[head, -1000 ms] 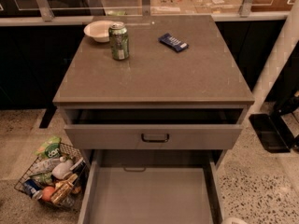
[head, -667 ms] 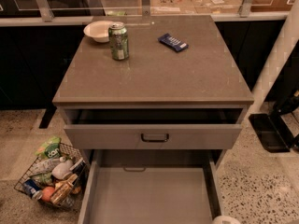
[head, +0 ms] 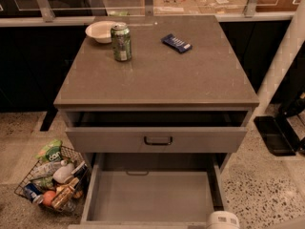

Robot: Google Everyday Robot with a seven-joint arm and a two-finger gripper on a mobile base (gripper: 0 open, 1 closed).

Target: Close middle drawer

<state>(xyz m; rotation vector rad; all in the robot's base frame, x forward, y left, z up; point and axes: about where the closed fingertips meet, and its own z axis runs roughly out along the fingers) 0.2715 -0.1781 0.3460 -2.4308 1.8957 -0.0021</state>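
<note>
Grey middle drawer [head: 152,199] pulled out along 6–12 axis; my gripper [head: 222,220] at 5 o'clock, by front-right corner (opening: I can't tell); push toward 12.

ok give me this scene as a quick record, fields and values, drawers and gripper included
cabinet top: grey square countertop
on top: white round bowl; green metal can upright beside it; dark blue flat packet apart, to the right
top drawer: grey drawer with black loop handle, slightly open
middle drawer: wide grey drawer with bare grey floor, pulled far out
gripper: white rounded part at bottom edge, near the middle drawer's right front corner
floor: wire basket of groceries, left of the cabinet
</note>
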